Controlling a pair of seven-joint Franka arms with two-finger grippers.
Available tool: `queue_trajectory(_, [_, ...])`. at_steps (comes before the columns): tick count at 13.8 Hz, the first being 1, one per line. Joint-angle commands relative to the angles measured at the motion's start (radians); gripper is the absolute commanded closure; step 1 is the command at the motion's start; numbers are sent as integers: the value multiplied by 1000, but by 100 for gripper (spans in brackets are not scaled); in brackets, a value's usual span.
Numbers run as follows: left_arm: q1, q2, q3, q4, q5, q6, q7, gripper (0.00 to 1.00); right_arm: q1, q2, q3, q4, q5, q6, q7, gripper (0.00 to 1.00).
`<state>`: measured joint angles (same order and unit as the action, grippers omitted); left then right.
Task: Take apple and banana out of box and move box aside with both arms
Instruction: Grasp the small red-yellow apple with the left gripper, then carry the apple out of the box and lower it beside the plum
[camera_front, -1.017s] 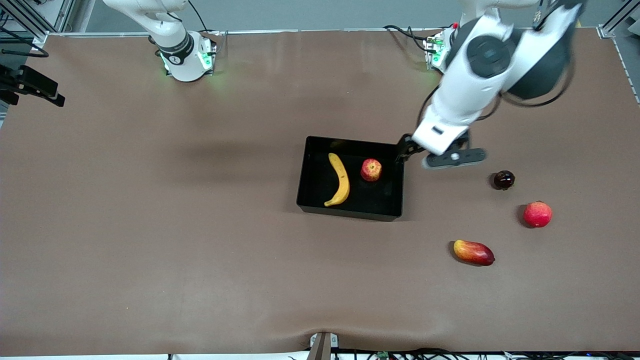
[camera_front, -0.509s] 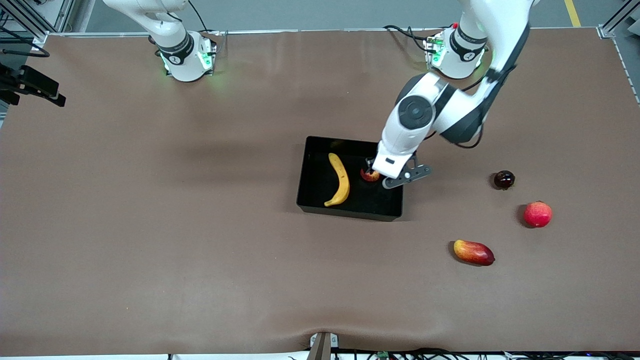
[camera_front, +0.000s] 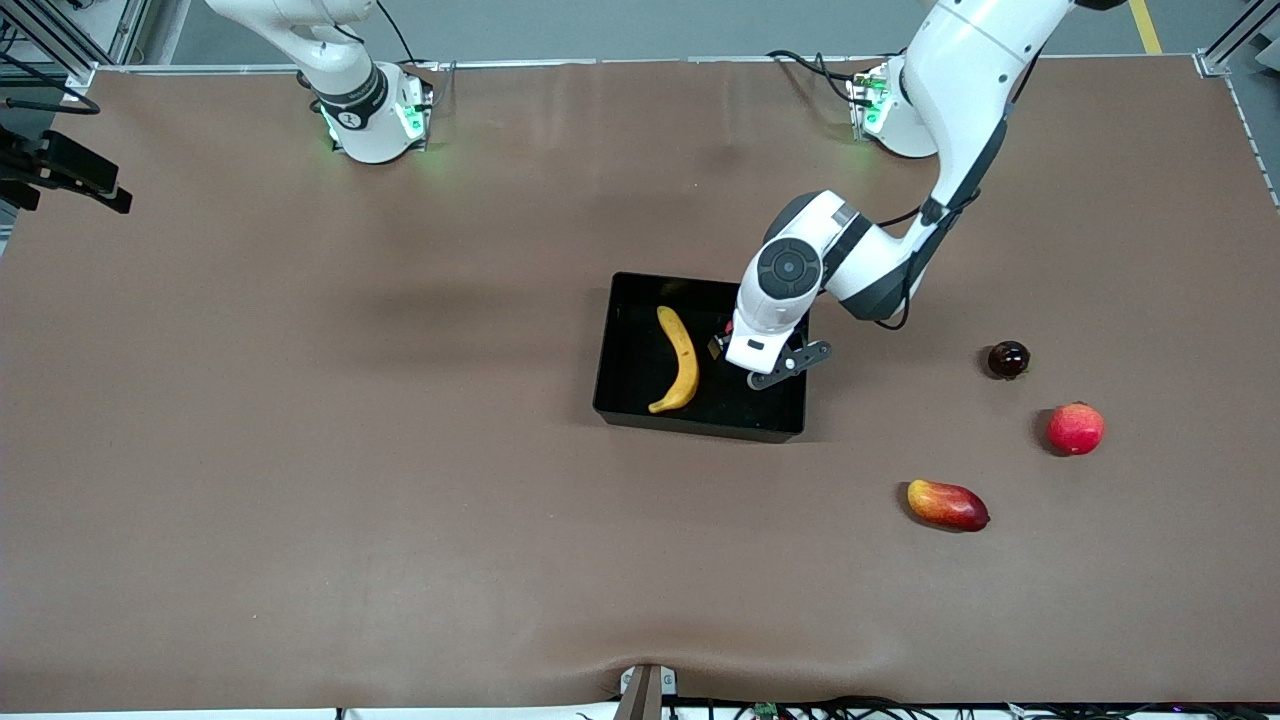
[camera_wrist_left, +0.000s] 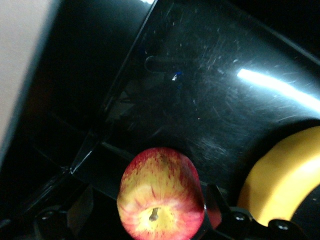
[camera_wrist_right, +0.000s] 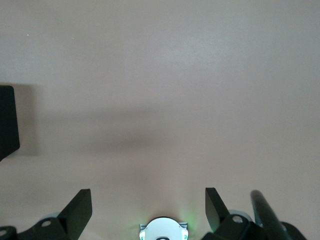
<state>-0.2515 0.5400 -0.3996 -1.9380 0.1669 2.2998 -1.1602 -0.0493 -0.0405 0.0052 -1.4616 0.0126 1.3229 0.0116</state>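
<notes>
Red streaked with yellow, the apple (camera_wrist_left: 161, 195) sits on the floor of the black box (camera_front: 625, 385), at the end of the box toward the left arm's end of the table. In the left wrist view its stem dimple faces the camera, and the left gripper (camera_front: 737, 352) has one finger on each side of the fruit. One finger pad (camera_wrist_left: 214, 204) stands just beside the apple's skin; the other finger (camera_wrist_left: 80, 210) stands clear of it with a dark gap between. The left gripper's fingers are spread, and contact with the apple cannot be confirmed. In the front view the gripper body covers the apple almost entirely.

The yellow banana (camera_front: 681, 357) lies in the same box, beside the apple toward the right arm's end, its curve running roughly parallel to the box's shorter walls. The box floor is glossy and shows fine scratches and a light reflection.

The box rests on a brown table (camera_front: 300, 450) covering, near the middle. Outside the box, toward the left arm's end, lie a small dark round fruit (camera_front: 1008, 359), a pinkish-red round fruit (camera_front: 1075, 428) nearer the front camera, and a red-and-yellow mango (camera_front: 947, 504) nearer still.

The right arm waits; the right gripper (camera_wrist_right: 148, 206) hangs over bare table with its fingers spread and holding nothing.
</notes>
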Motion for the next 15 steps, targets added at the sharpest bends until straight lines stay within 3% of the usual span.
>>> queue_trajectory(1, [-18,40,-1,11,22,21,-36,0,-18,-5,13,1,1,-4,-10,0])
queue_trajectory(2, [-18,44,-2,13,20,21,-38,29,-18,-4,13,1,1,-4,-10,0])
queue_trajectory(3, [-18,43,-2,14,20,20,-41,69,-18,-4,13,1,1,-4,-10,0])
queue_trajectory(4, [-20,37,-2,16,22,20,-50,100,-18,-4,13,0,1,-4,-10,0])
queue_trajectory(8, [-2,-61,-4,48,22,-55,-30,100,-20,-4,13,0,1,-2,-10,0])
queue_trajectory(11, [23,-135,-1,160,20,-250,23,100,-21,-4,13,-2,1,-1,-10,0])
queue_trajectory(15, [165,-192,-1,203,20,-373,192,100,-23,-2,13,0,3,2,-10,0])
